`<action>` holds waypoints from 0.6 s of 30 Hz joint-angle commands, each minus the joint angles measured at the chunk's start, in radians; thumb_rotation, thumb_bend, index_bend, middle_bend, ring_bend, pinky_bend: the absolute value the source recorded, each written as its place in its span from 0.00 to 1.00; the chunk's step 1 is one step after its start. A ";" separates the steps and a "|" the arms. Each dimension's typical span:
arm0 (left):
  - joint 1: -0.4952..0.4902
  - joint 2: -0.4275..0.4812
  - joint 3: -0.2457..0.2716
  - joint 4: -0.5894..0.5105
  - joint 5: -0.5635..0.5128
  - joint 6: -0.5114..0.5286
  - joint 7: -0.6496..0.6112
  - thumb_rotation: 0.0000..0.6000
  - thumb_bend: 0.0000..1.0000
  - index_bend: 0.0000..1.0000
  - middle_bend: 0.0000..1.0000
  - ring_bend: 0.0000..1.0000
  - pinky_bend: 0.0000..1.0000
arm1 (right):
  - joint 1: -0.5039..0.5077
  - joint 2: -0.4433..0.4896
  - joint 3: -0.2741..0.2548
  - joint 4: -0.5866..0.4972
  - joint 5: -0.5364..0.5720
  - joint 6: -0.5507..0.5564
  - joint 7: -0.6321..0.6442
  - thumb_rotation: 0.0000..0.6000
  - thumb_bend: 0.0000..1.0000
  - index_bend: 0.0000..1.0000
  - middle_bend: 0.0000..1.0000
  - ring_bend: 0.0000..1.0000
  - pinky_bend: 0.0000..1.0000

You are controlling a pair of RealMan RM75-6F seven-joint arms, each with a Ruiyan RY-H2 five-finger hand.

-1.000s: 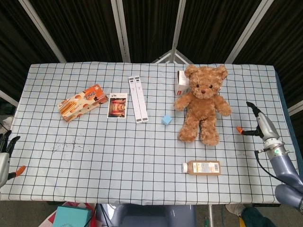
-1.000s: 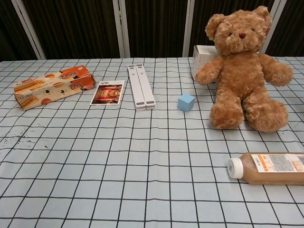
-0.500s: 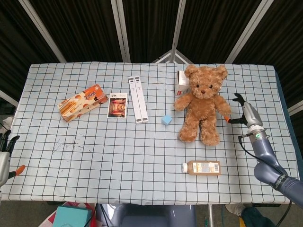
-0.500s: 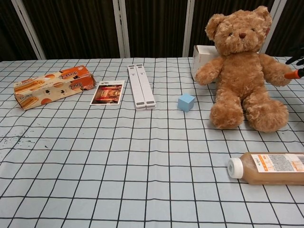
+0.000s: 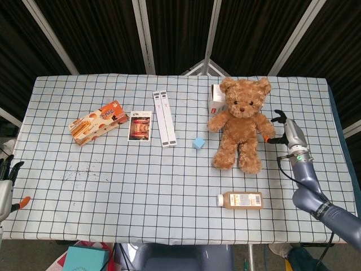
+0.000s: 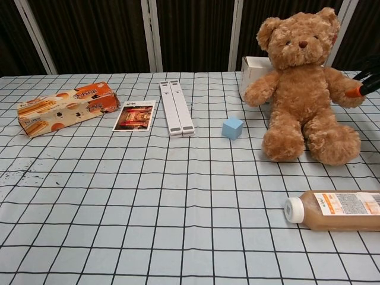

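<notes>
From the head view, a plush teddy bear (image 5: 241, 124) of shaggy tan fur sits upright at the far right of the checked tablecloth (image 5: 141, 186), legs splayed toward the near edge. The right hand (image 5: 285, 132) is at the bear's arm on the right, fingers spread, an orange fingertip touching the fur; nothing is held. The left hand (image 5: 5, 183) hangs off the near left edge, fingers apart and holding nothing. Behind the bear stands a small white carton (image 5: 217, 99). A pale blue cube (image 5: 198, 143) lies just left of the bear, and a clear bottle (image 5: 241, 200) of brown drink lies on its side nearer; its label is too small to read.

From the chest view, the bear (image 6: 306, 89) shows a stitched dark nose and rounded ears. The right hand (image 6: 368, 83) enters at the right edge, orange tip on the fur. Far left lie a glossy orange snack box (image 6: 65, 108), a photo card (image 6: 135, 115) and two flat white strips (image 6: 176, 107); print is unreadable.
</notes>
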 commanded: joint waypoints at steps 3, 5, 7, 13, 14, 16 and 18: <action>-0.001 0.000 0.000 0.000 -0.003 -0.002 0.002 1.00 0.24 0.14 0.00 0.00 0.03 | 0.015 -0.026 0.016 0.032 0.046 0.013 -0.026 1.00 0.28 0.17 0.32 0.24 0.00; -0.002 -0.001 0.000 0.000 -0.005 -0.002 0.003 1.00 0.24 0.14 0.00 0.00 0.03 | 0.021 -0.038 0.015 0.048 0.064 0.014 -0.041 1.00 0.28 0.17 0.33 0.25 0.00; -0.003 -0.002 0.000 0.001 -0.007 -0.003 0.006 1.00 0.24 0.14 0.00 0.00 0.03 | 0.026 -0.048 0.016 0.060 0.078 0.009 -0.054 1.00 0.28 0.19 0.35 0.27 0.00; -0.006 -0.006 -0.001 0.001 -0.014 -0.006 0.013 1.00 0.24 0.14 0.00 0.00 0.03 | 0.029 -0.075 0.022 0.094 0.090 0.009 -0.069 1.00 0.28 0.30 0.39 0.31 0.00; -0.007 -0.006 -0.001 0.002 -0.015 -0.006 0.015 1.00 0.24 0.14 0.00 0.00 0.03 | 0.028 -0.079 0.022 0.098 0.090 0.007 -0.071 1.00 0.28 0.30 0.40 0.31 0.00; -0.008 -0.008 0.000 0.002 -0.016 -0.007 0.017 1.00 0.24 0.14 0.00 0.00 0.03 | 0.027 -0.084 0.025 0.105 0.088 0.006 -0.072 1.00 0.28 0.30 0.40 0.32 0.00; -0.008 -0.009 0.000 0.002 -0.017 -0.007 0.019 1.00 0.24 0.14 0.00 0.00 0.03 | 0.025 -0.087 0.027 0.107 0.083 0.006 -0.072 1.00 0.28 0.31 0.41 0.33 0.00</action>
